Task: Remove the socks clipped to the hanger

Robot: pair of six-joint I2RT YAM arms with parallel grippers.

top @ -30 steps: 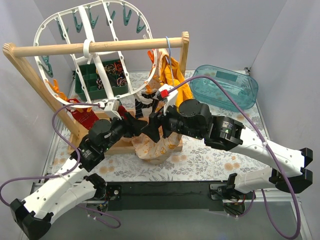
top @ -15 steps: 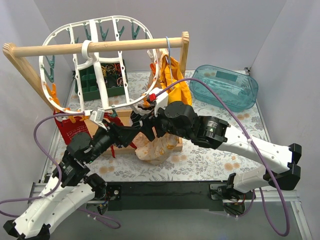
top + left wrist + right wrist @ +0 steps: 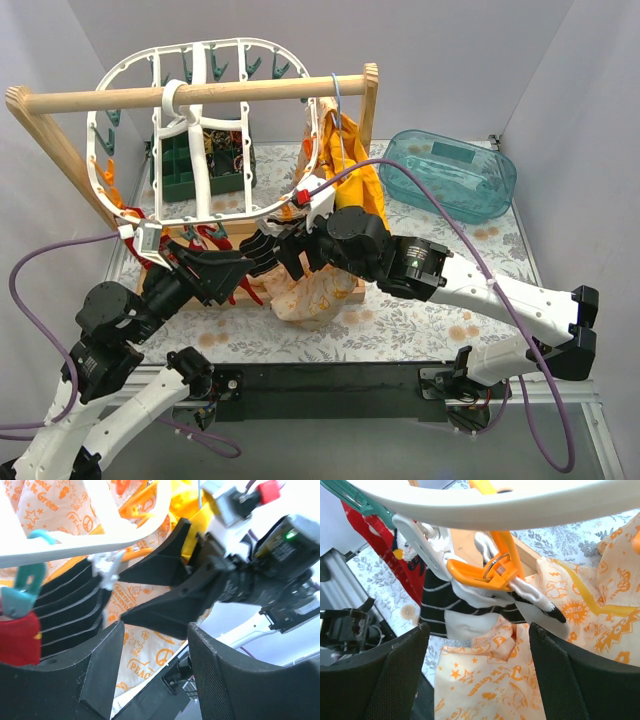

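1. The right claw (image 3: 477,630) gapes released. The black-and-white sock (image 3: 445,612) hangs just ahead, between its fingers, pinched by an orange peg (image 3: 485,575) under the hanger (image 3: 520,502) rim.
2. The left claw (image 3: 155,627) is released too. A red sock (image 3: 19,637) sits to its left, apparently clipped by a teal peg (image 3: 22,587).

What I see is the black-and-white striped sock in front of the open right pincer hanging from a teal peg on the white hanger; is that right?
No: the peg holding the black-and-white striped sock is orange, not teal, as the right wrist view shows. It does hang from the white hanger in front of the open right pincer.
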